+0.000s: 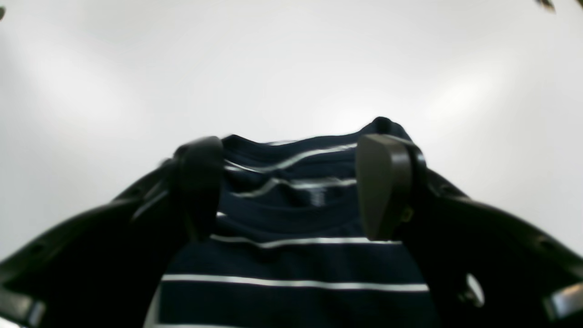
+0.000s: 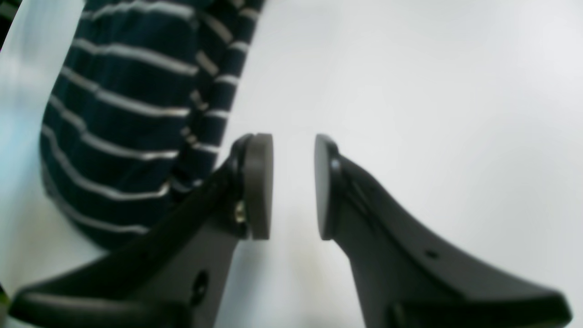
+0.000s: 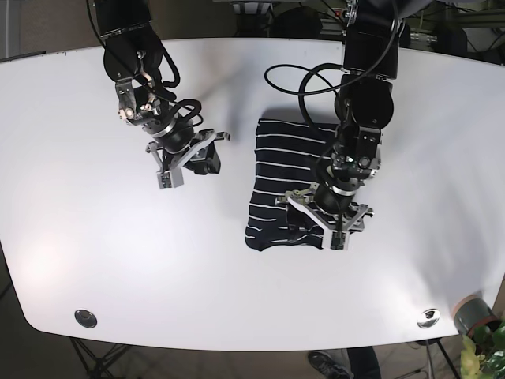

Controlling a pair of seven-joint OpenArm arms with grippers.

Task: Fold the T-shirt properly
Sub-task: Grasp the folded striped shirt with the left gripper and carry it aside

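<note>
Step in hand: late fold, by judgement; T-shirt [image 3: 288, 185] already reduced to a narrow upright rectangle, several layers thick at the end nearest the left pincer [image 3: 327, 223].
T-shirt location: flat on the white desk [image 3: 71, 205], slightly right of centre in the base view, under and ahead of the left arm.
Left pincer: open, jaws set wide and straddling the collar end of the folded stack; pads [image 1: 385, 182] high over the cloth, no fabric pinched between them; no contact with the top layer.
Right pincer [image 3: 185, 154]: open with a narrow gap, nothing between the pads [image 2: 259, 182]; over bare desk just beside the shirt's edge, apart from the cloth.
Next move calls for: probably a close on the layered edge and a carry across to halve the length, or else a press to flatten; grip must take all layers together, or the stack shears.
Material: soft knit, navy with thin white stripes; limp, drapes and bunches readily.
Texture: stacked folds and a rippled rim at the collar end; sides fairly straight.
Desk surface: smooth, glossy white, low friction likely; cloth may slide when pulled.
Pincer pads: flat, matte grey, rounded outline.
</note>
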